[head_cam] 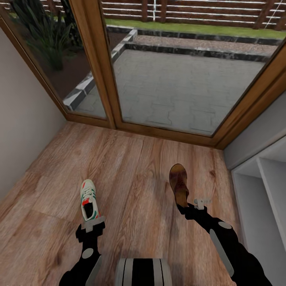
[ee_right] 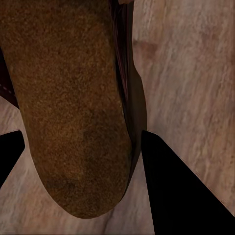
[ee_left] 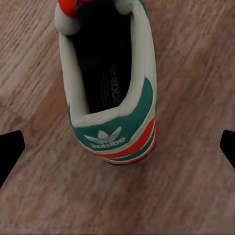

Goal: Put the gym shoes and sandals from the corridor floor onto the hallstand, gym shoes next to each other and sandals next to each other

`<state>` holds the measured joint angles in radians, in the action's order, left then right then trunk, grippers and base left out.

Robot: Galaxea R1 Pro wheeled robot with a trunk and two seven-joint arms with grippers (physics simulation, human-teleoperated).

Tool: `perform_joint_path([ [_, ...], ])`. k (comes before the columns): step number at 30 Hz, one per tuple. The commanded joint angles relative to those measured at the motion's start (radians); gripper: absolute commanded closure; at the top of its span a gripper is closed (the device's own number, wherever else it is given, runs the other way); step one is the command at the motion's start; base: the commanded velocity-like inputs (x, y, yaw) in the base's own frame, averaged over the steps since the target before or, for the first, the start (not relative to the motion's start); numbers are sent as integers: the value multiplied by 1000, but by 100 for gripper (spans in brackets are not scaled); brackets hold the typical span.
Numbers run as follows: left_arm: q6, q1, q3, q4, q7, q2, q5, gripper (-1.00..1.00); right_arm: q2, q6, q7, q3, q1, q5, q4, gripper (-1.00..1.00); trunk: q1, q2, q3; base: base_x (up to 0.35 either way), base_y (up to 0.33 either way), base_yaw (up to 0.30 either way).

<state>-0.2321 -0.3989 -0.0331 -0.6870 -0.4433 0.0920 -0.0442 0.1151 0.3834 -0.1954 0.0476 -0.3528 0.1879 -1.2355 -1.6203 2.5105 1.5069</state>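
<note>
One white gym shoe (head_cam: 89, 201) with green stripes and a red-orange tongue lies on the corridor floor (head_cam: 131, 174), toe pointing away from me. My left gripper (head_cam: 92, 225) hovers just behind its heel (ee_left: 115, 134), open, with the fingertips (ee_left: 11, 149) wide apart and clear of the shoe. A dark reddish-brown sandal (head_cam: 179, 184) is held up to the right above the planks. My right gripper (head_cam: 190, 208) is at its heel, and its fingers (ee_right: 181, 186) press against both sides of the tan footbed (ee_right: 73, 122). The pale grey hallstand (head_cam: 262, 190) stands at the right edge.
Wood-framed glass doors (head_cam: 115, 119) close off the corridor ahead, with grey paving behind them. A white wall (head_cam: 24, 119) runs along the left. Bare planks stretch between the shoe and the sandal and in front of them.
</note>
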Motion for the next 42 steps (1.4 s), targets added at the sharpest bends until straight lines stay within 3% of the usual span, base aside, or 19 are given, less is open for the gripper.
perform_joint_path([
  [1,0,-9,6,0,0,0,0,-100,0,0,0,0,0,4,0,100,0,0,4,0,0,0],
  [6,-1,-47,45,5,0,0,-1,-100,0,0,0,0,0,4,0,100,-3,1,23,0,0,0],
  [13,-1,-50,52,2,0,0,0,-100,0,0,1,0,0,4,1,100,-6,3,50,0,0,0],
  [34,-1,-47,53,-3,0,0,0,-100,0,0,-5,1,0,2,-2,100,-6,3,50,0,0,0],
  [42,-1,-46,54,-3,0,0,0,-100,0,0,-5,0,0,2,-131,100,-6,3,50,0,0,0],
])
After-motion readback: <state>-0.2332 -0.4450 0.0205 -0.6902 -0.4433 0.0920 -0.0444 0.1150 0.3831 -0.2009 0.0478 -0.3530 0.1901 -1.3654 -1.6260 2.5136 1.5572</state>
